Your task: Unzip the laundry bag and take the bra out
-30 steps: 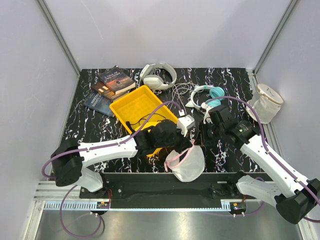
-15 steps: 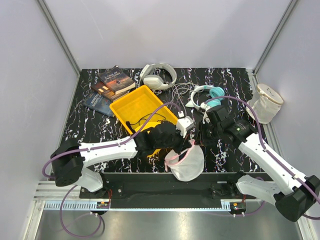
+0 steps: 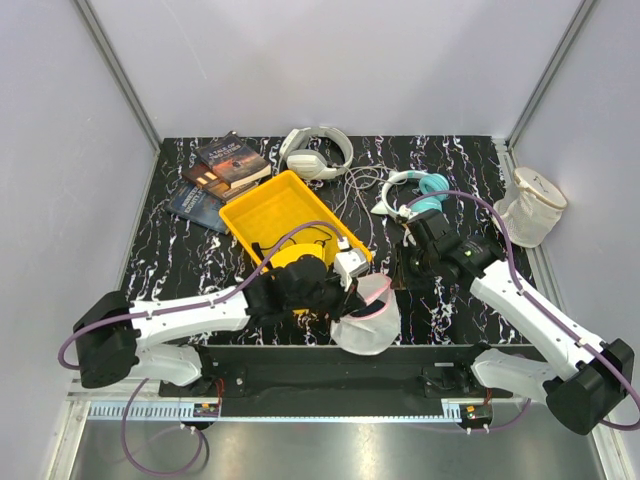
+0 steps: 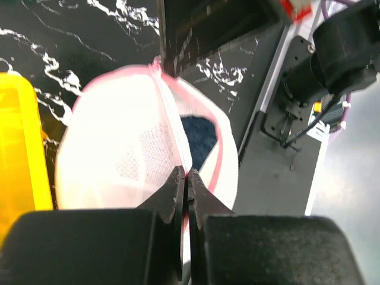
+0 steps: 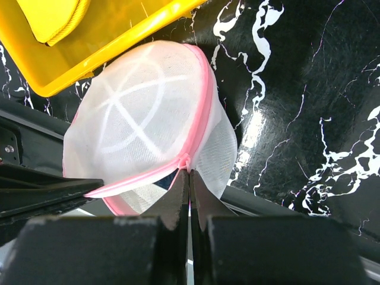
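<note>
My left gripper and right gripper both clamped on floppy pink-rimmed white mesh laundry bag; I'd pinch limp navy fabric bra inside.

Ahead of the right fingers, laundry bag then yellow tray block; bare table beside them lies open

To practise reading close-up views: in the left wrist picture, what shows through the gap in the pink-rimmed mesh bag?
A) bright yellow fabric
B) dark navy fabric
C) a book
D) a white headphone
B: the dark navy bra shows through the open gap of the laundry bag.
</note>
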### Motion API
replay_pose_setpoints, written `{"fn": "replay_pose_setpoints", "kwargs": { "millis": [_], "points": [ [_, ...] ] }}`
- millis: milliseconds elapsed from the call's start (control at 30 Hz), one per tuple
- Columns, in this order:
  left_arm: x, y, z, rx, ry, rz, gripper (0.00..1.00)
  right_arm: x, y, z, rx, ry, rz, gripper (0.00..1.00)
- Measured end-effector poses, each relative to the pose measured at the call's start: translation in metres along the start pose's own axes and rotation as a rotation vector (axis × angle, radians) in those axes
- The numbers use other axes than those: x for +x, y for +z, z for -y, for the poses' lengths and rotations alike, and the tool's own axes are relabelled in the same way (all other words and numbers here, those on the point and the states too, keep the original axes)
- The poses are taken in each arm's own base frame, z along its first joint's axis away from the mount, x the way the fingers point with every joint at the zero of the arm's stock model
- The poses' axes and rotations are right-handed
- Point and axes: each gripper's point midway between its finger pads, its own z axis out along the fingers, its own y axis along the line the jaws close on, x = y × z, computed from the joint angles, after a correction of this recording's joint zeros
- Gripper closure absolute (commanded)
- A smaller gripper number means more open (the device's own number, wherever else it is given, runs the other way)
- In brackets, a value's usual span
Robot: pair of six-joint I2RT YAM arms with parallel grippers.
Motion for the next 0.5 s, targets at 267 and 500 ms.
{"fn": "replay_pose_setpoints", "kwargs": {
  "millis": [267, 500],
  "points": [
    [0.0079, -0.0068, 0.0000, 0.003, -0.003, -0.006, 0.72, 0.0013, -0.0004, -0.0029, -0.018, -0.007, -0.007, 1.00],
    [0.0039, -0.0072, 0.0008, -0.008, -0.024, -0.016, 0.37, 0.0004, -0.0052, -0.0074, -0.048, -0.013, 0.005, 1.00]
  ]
}}
